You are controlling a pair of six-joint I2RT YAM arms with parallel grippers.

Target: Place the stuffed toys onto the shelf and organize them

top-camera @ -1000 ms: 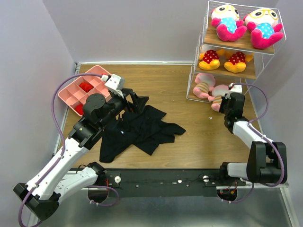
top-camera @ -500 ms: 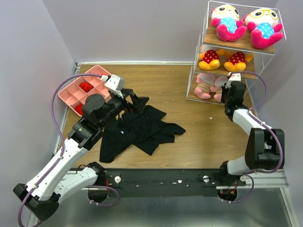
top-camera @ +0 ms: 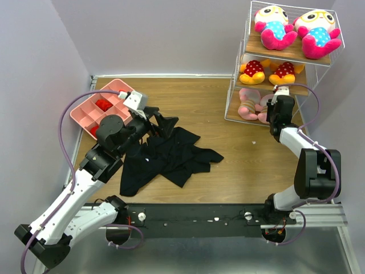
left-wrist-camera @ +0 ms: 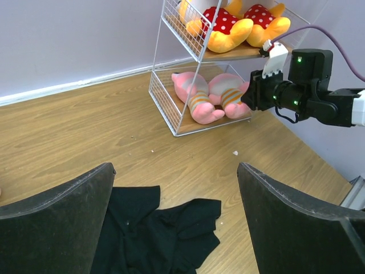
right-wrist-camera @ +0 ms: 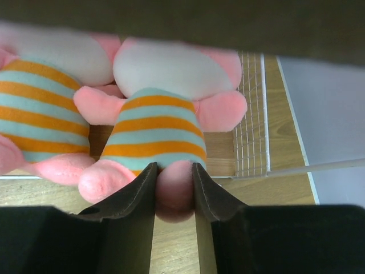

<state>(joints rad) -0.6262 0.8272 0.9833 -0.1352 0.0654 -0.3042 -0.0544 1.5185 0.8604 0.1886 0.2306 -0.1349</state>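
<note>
The white wire shelf (top-camera: 239,63) stands at the far right. Two blue-bodied dolls (top-camera: 274,27) lie on its top board, two yellow-orange dolls (top-camera: 254,71) on the middle board. Two pale pink striped dolls (right-wrist-camera: 45,114) lie on the bottom board. My right gripper (right-wrist-camera: 174,191) is opening around a pink foot of the right striped doll (right-wrist-camera: 155,128), at the shelf's front edge (top-camera: 278,108). My left gripper (left-wrist-camera: 174,228) is open and empty, above the black garment (left-wrist-camera: 154,234). The shelf also shows in the left wrist view (left-wrist-camera: 171,85), with the right arm (left-wrist-camera: 302,91) beside it.
A pink compartment tray (top-camera: 85,117) with red items sits at the far left. The black garment (top-camera: 165,154) lies spread on the table's middle-left. Purple walls close in behind and at both sides.
My right gripper has moved the striped doll farther into the bottom tier. The left arm has barely shifted.
</note>
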